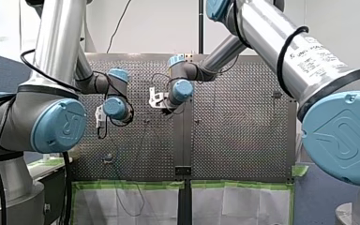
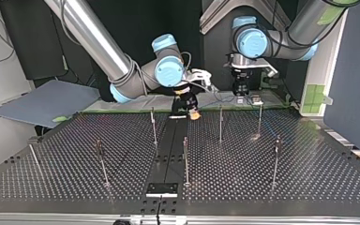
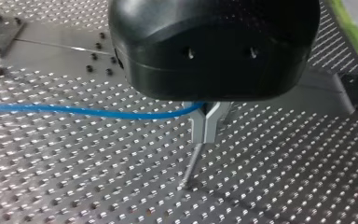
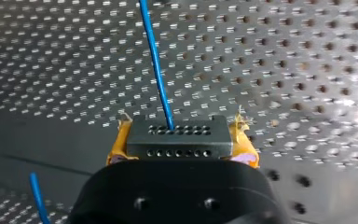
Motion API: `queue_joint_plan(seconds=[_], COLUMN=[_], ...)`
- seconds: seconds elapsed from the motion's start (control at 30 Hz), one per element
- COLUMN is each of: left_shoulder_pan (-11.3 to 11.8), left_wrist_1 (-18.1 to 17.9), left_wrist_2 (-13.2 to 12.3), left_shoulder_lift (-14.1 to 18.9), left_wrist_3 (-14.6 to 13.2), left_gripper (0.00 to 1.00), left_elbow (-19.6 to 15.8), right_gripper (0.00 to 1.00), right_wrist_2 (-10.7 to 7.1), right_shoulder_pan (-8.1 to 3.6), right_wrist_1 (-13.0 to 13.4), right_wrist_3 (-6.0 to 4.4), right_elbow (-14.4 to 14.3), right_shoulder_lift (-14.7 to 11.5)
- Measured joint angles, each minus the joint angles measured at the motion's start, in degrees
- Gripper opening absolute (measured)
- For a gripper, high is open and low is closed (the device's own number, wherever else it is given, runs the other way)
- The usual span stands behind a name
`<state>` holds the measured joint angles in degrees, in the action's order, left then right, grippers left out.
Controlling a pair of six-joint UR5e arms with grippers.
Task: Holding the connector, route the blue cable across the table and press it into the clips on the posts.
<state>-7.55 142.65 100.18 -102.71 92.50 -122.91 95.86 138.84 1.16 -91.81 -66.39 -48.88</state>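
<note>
Several thin posts (image 2: 185,161) — perforated table (image 2: 309,178)

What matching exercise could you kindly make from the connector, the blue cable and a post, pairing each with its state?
1 connector
2 blue cable
3 post

A stands upright on the table
B clamped in my right pincer
C pinched in my left pincer

Pairs: 1-B, 2-C, 3-A.

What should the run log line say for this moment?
right end effector: shut on connector | left end effector: shut on blue cable | posts: no cable seen on them in top view
</note>
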Motion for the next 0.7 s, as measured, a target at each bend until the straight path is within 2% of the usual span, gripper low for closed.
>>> queue_joint_plan(seconds=[0.2, 0.33, 0.7], left_shoulder_pan=[-0.2, -0.4, -0.5], left_wrist_1=[-2.9, -4.1, -5.8], left_wrist_2=[-2.7, -3.8, -4.1], left_shoulder_lift=[-2.1, -3.1, -8.2], left_wrist_3=[1.0, 1.8, 3.1], left_gripper=[0.0, 0.0, 0.0], left_elbow=[-0.2, 0.4, 3.2], right_gripper=[0.0, 0.0, 0.0], right_wrist_2=[-0.18, -0.48, -1.79], right_shoulder_pan=[-0.35, -0.63, -1.67], right_wrist_1=[0.4, 1.7, 5.8], right_wrist_3=[0.03, -0.32, -1.56], right_elbow=[-2.9, -4.5, -4.9], right_shoulder_lift=[0.0, 0.1, 0.4])
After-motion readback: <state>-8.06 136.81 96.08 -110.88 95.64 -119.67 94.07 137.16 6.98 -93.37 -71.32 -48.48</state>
